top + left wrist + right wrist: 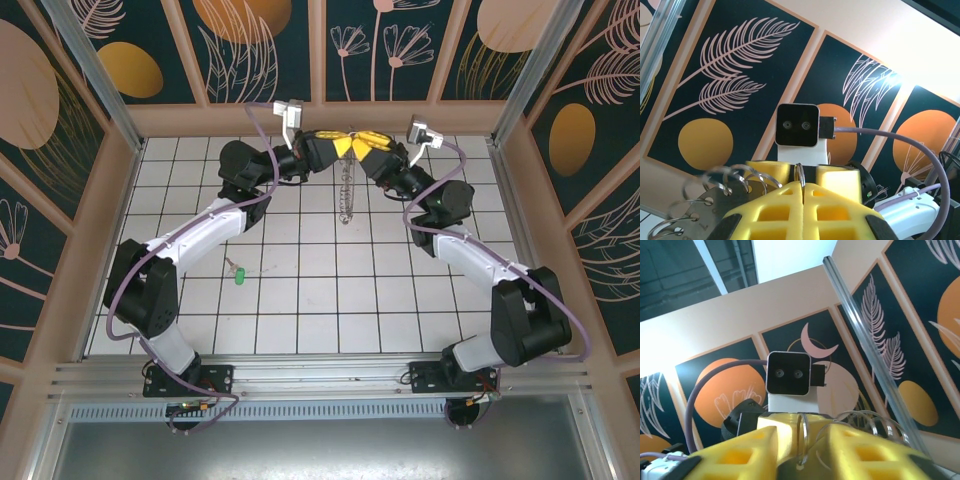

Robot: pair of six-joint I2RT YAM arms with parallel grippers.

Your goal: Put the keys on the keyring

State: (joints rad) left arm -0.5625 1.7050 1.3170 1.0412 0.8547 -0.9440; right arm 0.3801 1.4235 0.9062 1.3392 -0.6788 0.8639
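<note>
The keyring (347, 200) hangs edge-on above the tiled floor at the back middle, its silvery pieces dangling down. My left gripper (338, 146) holds its top: in the left wrist view the yellow jaws (804, 186) are shut on the thin hoop (800, 172), with small silvery loops (722, 177) fanned out to the left. My right gripper (360, 150) faces it nose to nose. Its fingers (740, 455) stand apart, and the hoop (801, 437) rises in the gap between them. The green-headed key (239, 275) lies on the floor, left of centre, far from both grippers.
Patterned panels wall the cell, with a wooden ledge (320, 118) just behind the grippers. A metal rail (320, 375) runs along the near edge by the arm bases. Open white tiles (330, 290) lie between the arms.
</note>
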